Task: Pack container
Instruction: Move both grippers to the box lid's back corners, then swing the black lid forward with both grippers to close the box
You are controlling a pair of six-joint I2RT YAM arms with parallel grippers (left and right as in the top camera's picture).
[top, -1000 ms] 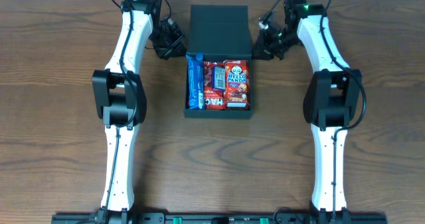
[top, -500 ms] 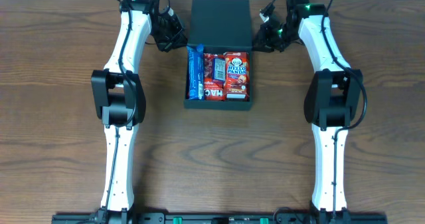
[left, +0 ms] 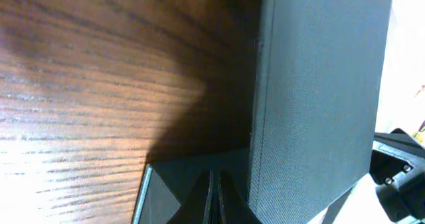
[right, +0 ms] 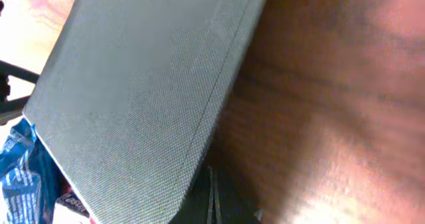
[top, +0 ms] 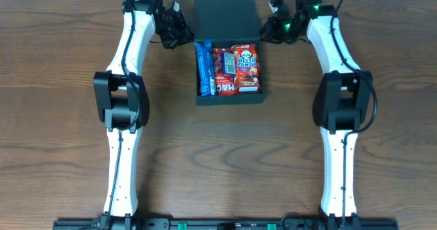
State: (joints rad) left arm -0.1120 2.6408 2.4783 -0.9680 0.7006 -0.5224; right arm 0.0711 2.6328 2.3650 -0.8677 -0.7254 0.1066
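The container (top: 229, 100) sits toward 12 o'clock on the counter (top: 225, 168), full of snack packets (top: 235, 69), its lid (top: 225, 15) raised along the 12 o'clock edge. The left pincer (top: 179, 33) at the lid's 9 o'clock and the right pincer (top: 274, 26) at its 3 o'clock are both closed tight, holding nothing. The container is probably light, stiff cardboard that slides easily, so push at the lid's side edges. The counter's far edge is close; open room lies toward 6 o'clock.

Even overhead light; blurry wrist close-ups.

Blk-green container (top: 223, 11), red/blue snacks (top: 235, 69).
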